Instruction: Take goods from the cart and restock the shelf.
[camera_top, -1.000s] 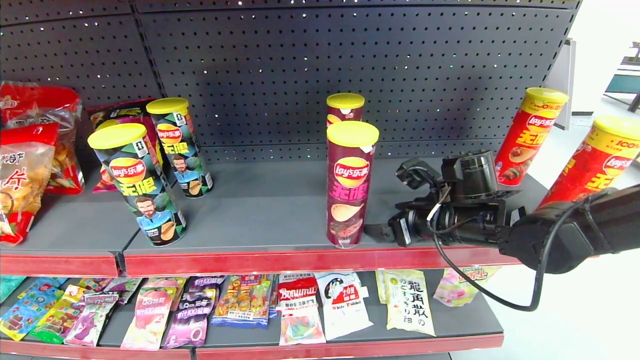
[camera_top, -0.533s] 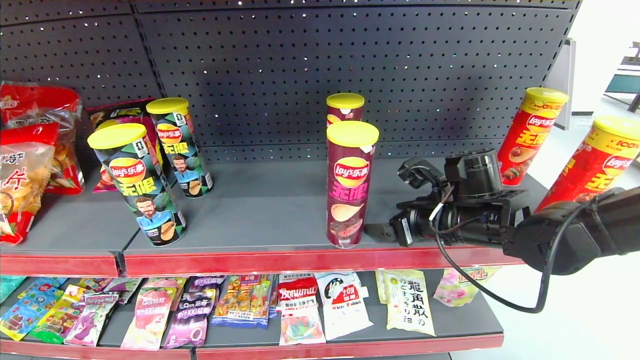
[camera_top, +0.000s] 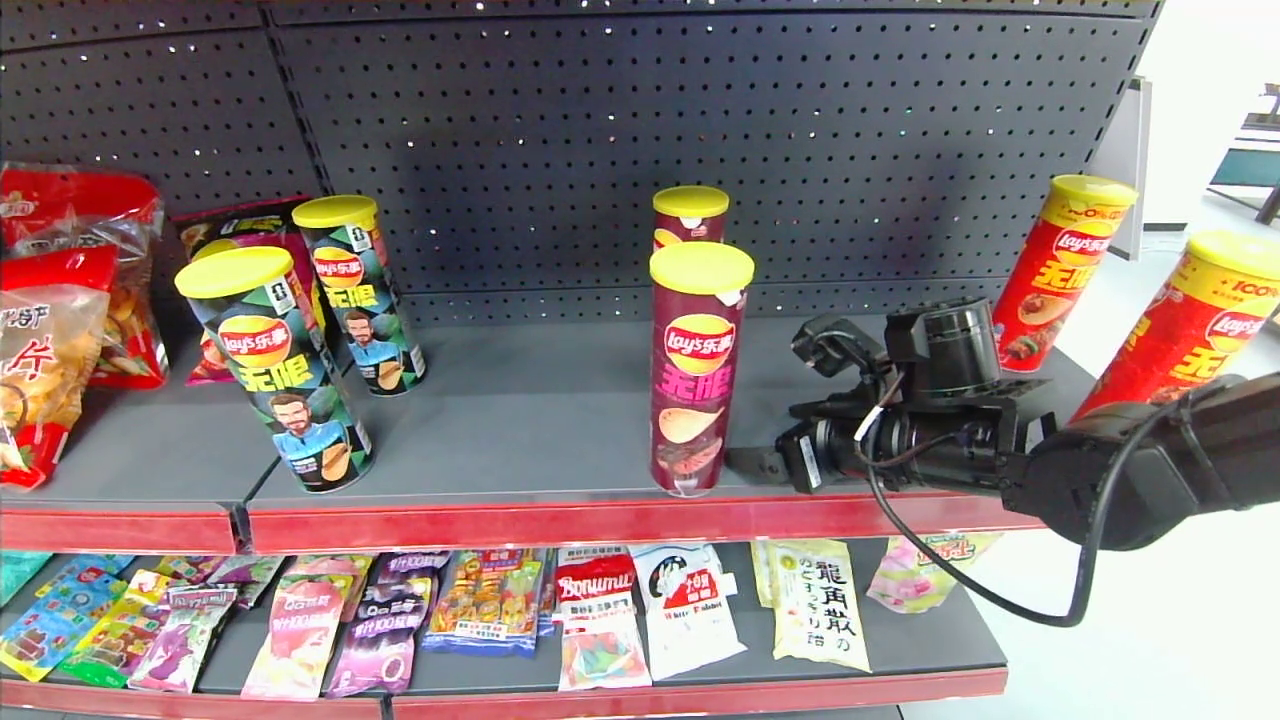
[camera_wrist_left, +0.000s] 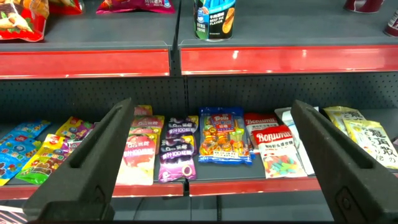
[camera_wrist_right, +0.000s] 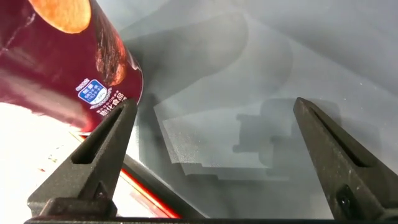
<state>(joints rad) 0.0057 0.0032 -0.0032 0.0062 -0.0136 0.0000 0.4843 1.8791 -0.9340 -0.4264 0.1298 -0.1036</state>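
Note:
A maroon chip can (camera_top: 697, 370) with a yellow lid stands upright at the front edge of the grey upper shelf (camera_top: 540, 420). My right gripper (camera_top: 752, 463) lies low over the shelf just right of the can's base. In the right wrist view it (camera_wrist_right: 214, 106) is open, and the can's foot (camera_wrist_right: 62, 56) sits beside one finger, outside the gap. A second maroon can (camera_top: 690, 214) stands behind the first. My left gripper (camera_wrist_left: 211, 106) is open and holds nothing; it faces the lower shelf's candy bags (camera_wrist_left: 224, 137).
Two dark chip cans (camera_top: 275, 370) (camera_top: 360, 295) stand at the shelf's left, with snack bags (camera_top: 60, 300) beyond them. Two red cans (camera_top: 1065, 270) (camera_top: 1210, 320) stand at the right end. Candy packets (camera_top: 600, 615) line the lower shelf. A red lip (camera_top: 500, 520) edges the upper shelf.
The front maroon can has shifted slightly to the left. My right arm has barely moved beside it.

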